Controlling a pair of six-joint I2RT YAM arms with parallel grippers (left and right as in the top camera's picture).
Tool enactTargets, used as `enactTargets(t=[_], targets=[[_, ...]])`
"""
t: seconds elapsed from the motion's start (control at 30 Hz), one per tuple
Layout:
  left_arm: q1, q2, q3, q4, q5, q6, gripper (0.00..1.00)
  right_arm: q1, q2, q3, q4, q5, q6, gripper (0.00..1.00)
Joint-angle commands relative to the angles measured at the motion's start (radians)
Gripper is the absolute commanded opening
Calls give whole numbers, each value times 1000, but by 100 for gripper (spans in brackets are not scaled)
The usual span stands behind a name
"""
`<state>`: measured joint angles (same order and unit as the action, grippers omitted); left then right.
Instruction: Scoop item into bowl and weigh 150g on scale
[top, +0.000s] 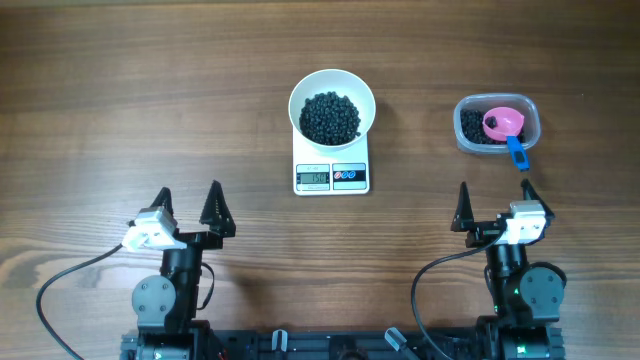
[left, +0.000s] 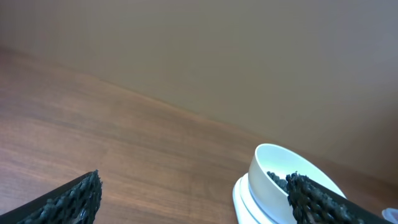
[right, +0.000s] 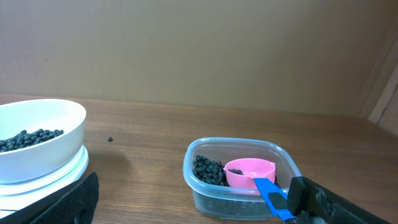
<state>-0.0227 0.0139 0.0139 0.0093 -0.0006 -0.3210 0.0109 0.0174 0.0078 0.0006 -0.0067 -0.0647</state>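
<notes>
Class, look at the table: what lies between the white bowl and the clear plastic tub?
Bare wood in the overhead view between bowl and tub; the right wrist view adds one stray dark pellet on the table there.

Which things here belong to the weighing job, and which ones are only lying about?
For the job: black pellets, white bowl, scale, pink scoop, clear tub.
Only lying about: one stray pellet near the bowl.
</notes>
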Motion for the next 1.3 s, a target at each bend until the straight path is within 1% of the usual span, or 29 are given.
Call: enactTargets(t=[0.0,0.13,0.37,0.5,0.63,0.8,1.1,1.17,1.27], targets=[[10,-11,-8,-35,12,-5,100,5,-14,-3,2,-13,13,100],[10,-11,-8,-89,28,6,100,5,-14,-3,2,-13,12,100],[10,-11,-8,-88,27,158,100,5,-14,-3,2,-13,13,100],[10,-11,-8,-89,26,166,100,5,-14,-3,2,-13,13,100],[10,-11,-8,-89,26,213,100,5,-14,-3,2,-13,13,100],[10,-11,-8,-89,26,175,100,5,-14,-3,2,-13,13,100],[10,-11,-8,-89,26,191,100,5,-14,-3,2,-13,13,100],[10,-11,-8,-89,27,220,100,5,-14,-3,2,-13,13,100],[10,-11,-8,-89,27,297,100,5,-14,-3,2,-13,13,100]])
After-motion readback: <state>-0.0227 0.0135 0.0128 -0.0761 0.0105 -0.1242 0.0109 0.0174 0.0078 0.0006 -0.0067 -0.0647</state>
